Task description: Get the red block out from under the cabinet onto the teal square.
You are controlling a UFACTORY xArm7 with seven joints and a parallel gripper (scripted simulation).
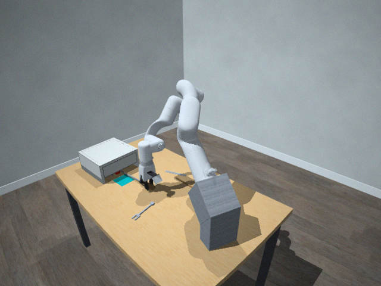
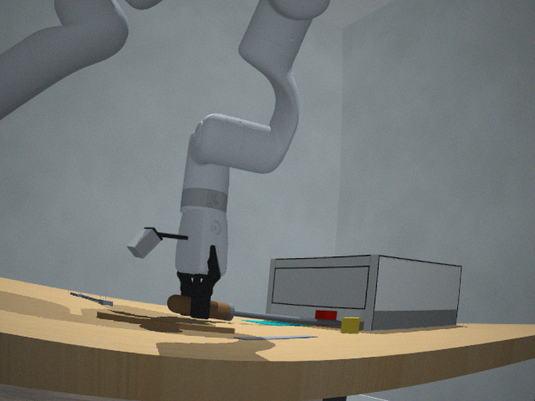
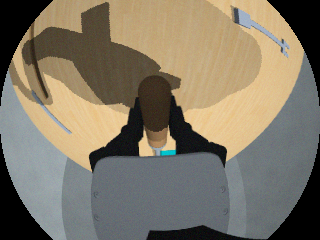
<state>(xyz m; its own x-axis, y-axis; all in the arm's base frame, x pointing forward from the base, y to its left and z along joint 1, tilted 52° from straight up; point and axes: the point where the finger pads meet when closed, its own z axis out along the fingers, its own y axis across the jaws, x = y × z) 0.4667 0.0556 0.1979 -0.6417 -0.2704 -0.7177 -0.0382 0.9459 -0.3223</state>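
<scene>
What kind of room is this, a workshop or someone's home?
Probably a bare test room, not a home: plain grey walls, a wood floor and one wooden table. On it a white arm, a small cabinet and a few tools, nothing homely.

Two plain grey walls (image 1: 92, 61) meet at a corner above a dark wood-plank floor (image 1: 322, 215) with white skirting (image 1: 277, 155).
</scene>
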